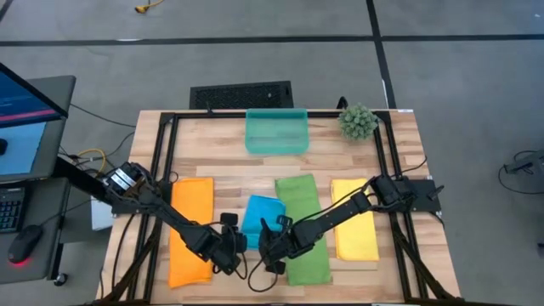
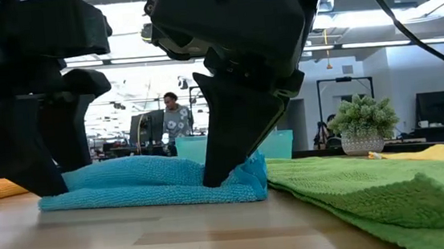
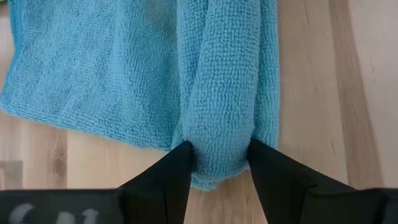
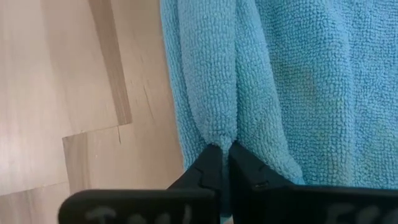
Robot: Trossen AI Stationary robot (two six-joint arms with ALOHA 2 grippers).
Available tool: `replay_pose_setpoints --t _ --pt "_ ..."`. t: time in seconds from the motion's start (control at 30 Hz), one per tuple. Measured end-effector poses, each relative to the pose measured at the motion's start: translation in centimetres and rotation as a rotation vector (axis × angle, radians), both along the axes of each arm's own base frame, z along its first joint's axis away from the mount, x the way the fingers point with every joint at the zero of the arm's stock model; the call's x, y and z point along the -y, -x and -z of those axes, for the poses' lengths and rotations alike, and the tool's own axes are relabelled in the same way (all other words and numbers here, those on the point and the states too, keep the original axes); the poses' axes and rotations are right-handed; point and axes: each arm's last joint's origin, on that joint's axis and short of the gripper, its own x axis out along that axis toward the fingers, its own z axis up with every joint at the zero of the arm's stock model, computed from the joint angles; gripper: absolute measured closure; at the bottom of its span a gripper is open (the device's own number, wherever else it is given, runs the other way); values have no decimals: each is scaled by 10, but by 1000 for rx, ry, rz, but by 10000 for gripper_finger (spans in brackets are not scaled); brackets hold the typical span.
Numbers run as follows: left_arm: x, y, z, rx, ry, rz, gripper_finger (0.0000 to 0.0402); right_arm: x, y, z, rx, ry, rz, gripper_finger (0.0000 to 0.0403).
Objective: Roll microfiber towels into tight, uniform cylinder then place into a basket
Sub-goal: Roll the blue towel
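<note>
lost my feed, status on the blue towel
Left claw part open around blue towel's bunched edge. Right claw pinching its other edge. Basket empty. Nothing in the way.

Four towels lie side by side across the table's (image 1: 229,170) near half. The leftmost towel (image 1: 190,229) lies flat. Right of it the second towel (image 1: 259,214) lies bunched, with the left gripper (image 1: 231,246) at its near left corner and the right gripper (image 1: 270,246) at its near right corner. The third towel (image 1: 303,228) and rightmost towel (image 1: 354,219) follow. The basket (image 1: 276,131) sits at the far edge, with the plant (image 1: 358,121) to its right.
</note>
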Motion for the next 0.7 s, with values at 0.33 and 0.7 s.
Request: replay_pose_setpoints --t 0.33,0.7 --pt "12 14 -18 -1 -138 36 251 0 0 0 2 -2 -1 381" --pt "39 19 -42 160 -128 89 251 0 0 0 4 -5 -2 380"
